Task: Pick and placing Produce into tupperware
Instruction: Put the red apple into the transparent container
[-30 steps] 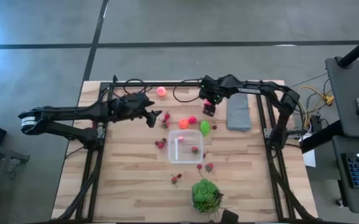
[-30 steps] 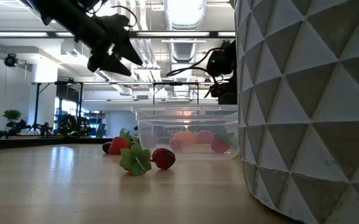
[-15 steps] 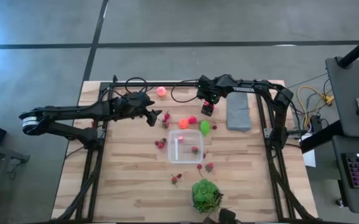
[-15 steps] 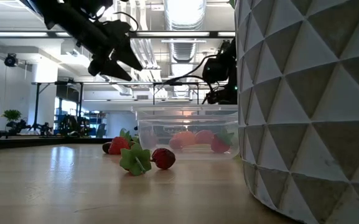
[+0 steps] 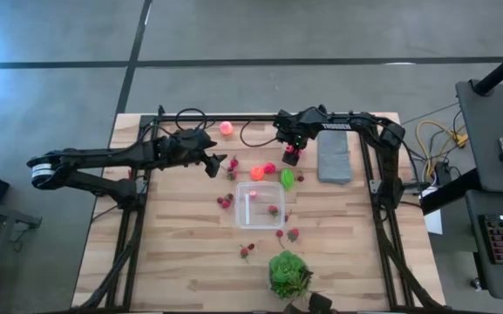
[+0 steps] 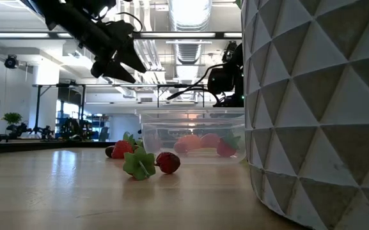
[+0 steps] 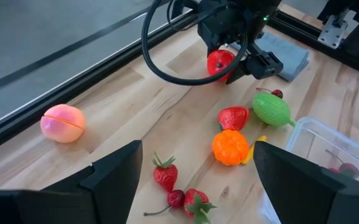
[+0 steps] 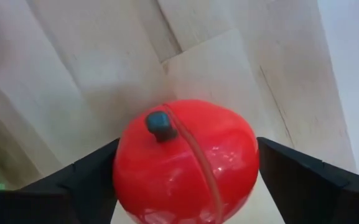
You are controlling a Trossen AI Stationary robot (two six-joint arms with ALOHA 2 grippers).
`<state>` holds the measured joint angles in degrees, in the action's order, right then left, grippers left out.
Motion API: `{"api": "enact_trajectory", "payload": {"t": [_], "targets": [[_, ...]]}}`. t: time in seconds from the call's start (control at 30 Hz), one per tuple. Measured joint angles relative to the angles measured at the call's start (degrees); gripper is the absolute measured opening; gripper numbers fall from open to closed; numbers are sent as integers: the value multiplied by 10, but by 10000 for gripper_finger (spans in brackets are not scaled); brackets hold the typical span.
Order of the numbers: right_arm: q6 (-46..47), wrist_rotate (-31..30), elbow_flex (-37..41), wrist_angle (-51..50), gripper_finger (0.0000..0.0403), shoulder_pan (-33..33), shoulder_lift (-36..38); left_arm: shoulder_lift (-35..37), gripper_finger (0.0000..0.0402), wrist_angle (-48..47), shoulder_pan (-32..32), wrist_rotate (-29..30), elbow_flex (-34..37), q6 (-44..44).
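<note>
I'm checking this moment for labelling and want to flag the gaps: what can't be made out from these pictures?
- Right gripper: whether its fingers touch the red apple; right wrist view too close.
- Apple resting on the table or lifted: high view too small.
- Tupperware contents: high view too small, low view blurred by its clear wall.
- Table's right side: low view, blocked by the white faceted object.

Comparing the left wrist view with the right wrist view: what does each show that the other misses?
Only the left wrist view shows the pink peach, orange piece, whole lime-green piece, strawberries, a corner of the tupperware, the grey slab and the right gripper seen from outside.

Only the right wrist view shows the red apple's dark stem and seam close up, between that arm's own spread fingers.

Both show the red apple and the wooden table.
</note>
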<state>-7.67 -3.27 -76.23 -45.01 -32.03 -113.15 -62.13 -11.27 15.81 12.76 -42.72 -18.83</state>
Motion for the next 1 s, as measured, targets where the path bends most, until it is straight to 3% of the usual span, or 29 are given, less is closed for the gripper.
{"api": "enact_trajectory", "payload": {"t": [0.37, 0.6, 0.83, 1.0], "targets": [[19, 2, 0, -3, 280, 0, 2, 0, 293, 0, 0, -4, 0, -2], [39, 11, -21, -54, 278, 4, 5, 0, 293, 0, 0, -5, 0, -2], [80, 90, -43, -92, 290, 20, 53, 0, 293, 0, 0, -5, 2, 1], [87, 122, -50, -126, 282, 68, 123, 0, 293, -12, 0, -6, 10, 2]]}}
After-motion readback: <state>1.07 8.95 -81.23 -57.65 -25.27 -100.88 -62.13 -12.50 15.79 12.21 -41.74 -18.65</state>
